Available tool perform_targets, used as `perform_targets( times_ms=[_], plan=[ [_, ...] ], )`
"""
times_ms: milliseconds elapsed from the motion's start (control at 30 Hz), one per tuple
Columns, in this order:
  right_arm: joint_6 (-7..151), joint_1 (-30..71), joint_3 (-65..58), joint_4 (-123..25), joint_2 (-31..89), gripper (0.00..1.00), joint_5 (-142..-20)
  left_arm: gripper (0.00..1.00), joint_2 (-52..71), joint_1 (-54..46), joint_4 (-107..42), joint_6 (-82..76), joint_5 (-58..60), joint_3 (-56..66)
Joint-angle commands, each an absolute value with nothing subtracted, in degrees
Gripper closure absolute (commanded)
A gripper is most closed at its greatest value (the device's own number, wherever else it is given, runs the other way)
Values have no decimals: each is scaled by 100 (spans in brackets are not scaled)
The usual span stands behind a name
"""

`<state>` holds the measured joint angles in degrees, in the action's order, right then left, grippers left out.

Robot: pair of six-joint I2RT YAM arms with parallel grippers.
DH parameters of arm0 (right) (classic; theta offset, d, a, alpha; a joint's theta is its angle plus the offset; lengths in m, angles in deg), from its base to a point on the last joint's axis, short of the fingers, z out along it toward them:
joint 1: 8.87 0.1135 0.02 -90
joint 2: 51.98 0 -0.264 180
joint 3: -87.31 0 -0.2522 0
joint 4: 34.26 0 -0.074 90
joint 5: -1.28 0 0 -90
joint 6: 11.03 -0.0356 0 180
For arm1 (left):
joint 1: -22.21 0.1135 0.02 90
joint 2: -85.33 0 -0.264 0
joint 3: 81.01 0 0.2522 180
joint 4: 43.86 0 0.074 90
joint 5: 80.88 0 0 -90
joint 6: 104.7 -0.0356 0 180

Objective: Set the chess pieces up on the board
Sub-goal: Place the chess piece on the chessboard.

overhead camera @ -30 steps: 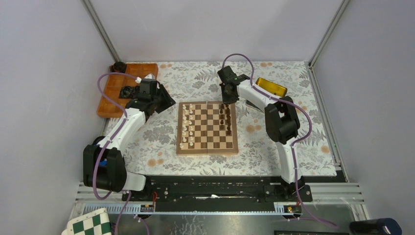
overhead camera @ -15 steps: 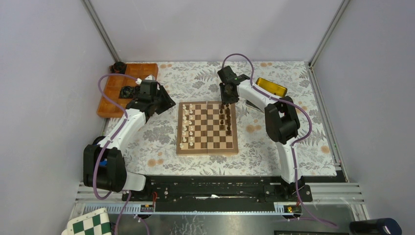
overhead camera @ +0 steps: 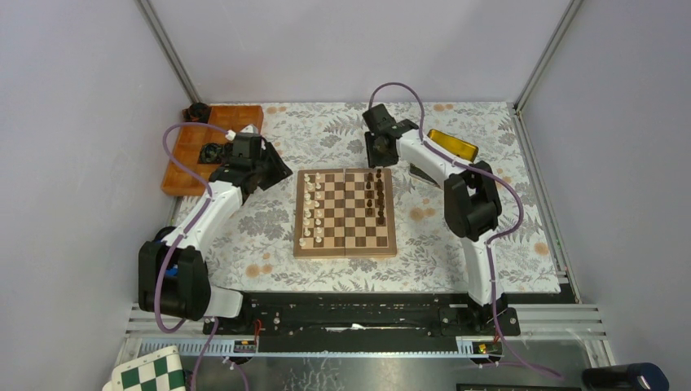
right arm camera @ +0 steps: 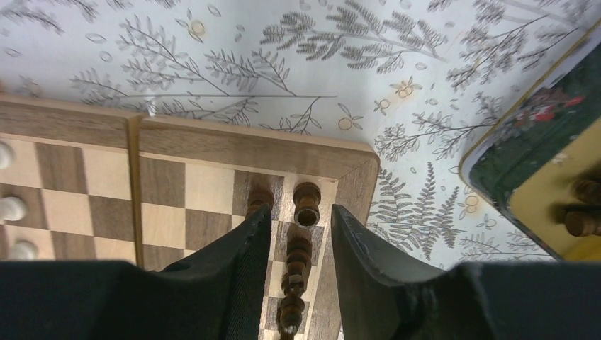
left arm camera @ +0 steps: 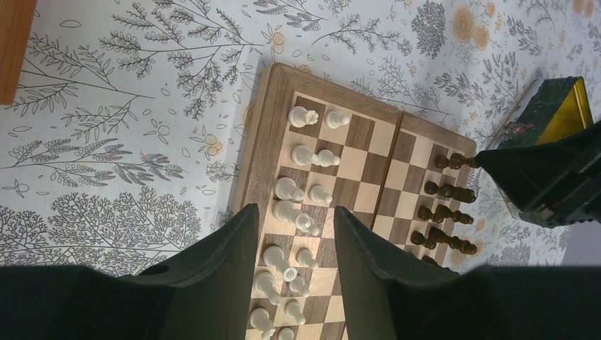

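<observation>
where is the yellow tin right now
Top view: the yellow tin sits on the table, just right of the board, off its far right corner.

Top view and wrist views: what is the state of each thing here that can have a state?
chessboard: unfolded, lying flat.
cream-white pieces: standing in two files along the left side.
dark brown pieces: standing along the right side, near squares bare.
tin: open, a few dark pieces inside.
left gripper: open, empty, near the board's far left corner.
right gripper: open, empty, above the far right corner.
</observation>
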<state>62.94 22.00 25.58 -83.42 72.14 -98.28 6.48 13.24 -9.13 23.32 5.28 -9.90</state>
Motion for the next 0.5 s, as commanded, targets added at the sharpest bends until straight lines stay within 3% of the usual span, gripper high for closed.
perform_targets(
  times_ms=[0, 333, 467],
  plan=[
    [6358, 2151, 2962, -8340, 6478, 55, -10097, 50, 812, 1296, -1057, 2302, 598, -930],
    [5687, 1194, 1976, -7894, 5518, 39, -10554, 48, 751, 1298, -1014, 2284, 671, -782],
    [5429, 667, 1433, -7681, 5176, 37, -10696, 46, 682, 1298, -1011, 2283, 651, -735]
  ],
)
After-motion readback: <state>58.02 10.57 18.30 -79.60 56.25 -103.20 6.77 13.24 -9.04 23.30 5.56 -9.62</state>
